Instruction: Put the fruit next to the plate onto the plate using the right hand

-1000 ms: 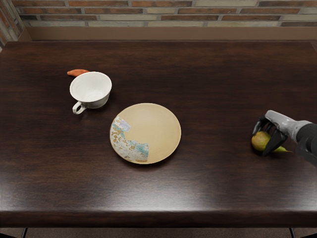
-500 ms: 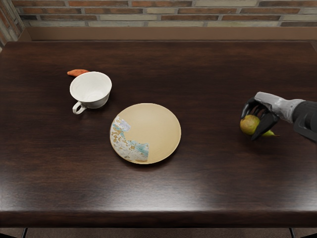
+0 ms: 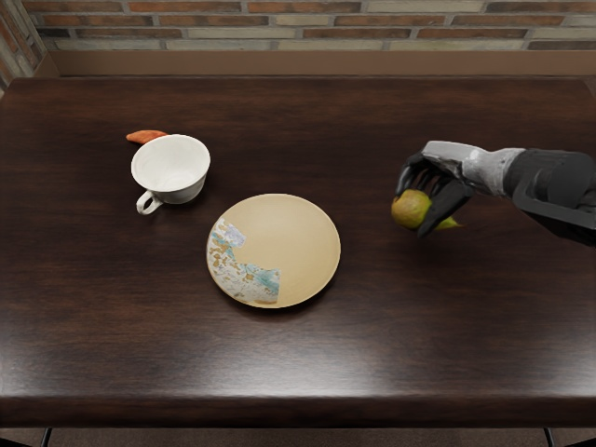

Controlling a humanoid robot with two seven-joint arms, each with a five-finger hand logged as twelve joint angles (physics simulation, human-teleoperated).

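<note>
Item 1, upper left of frame: a small orange object (image 3: 146,136) is lying on the dark wooden table (image 3: 372,326), just behind the cup. What it is cannot be told.

Item 2, left of centre: a white cup (image 3: 170,166) is standing upright, its handle pointing to the lower left. It is sitting near the plate but not touching it.

Item 3, centre: a tan plate (image 3: 273,250) with a blue-patterned patch at its lower left is lying flat and is carrying nothing.

Item 4, right of centre: the fruit (image 3: 411,209), a yellow-green pear, is sitting inside the fingers of item 5, apart from the plate and to its right. Its long axis is running roughly across the frame, rounded end facing left toward the plate and narrow green end poking out to the right.

Item 5, right of frame: the right hand (image 3: 436,186) is reaching in from the right edge, with its dark fingers curled around the fruit from above.

Relation governing the next move: the plate is lying left of the held fruit and slightly lower in the frame, so the carry is likely heading leftward.

The left arm is not showing.
</note>
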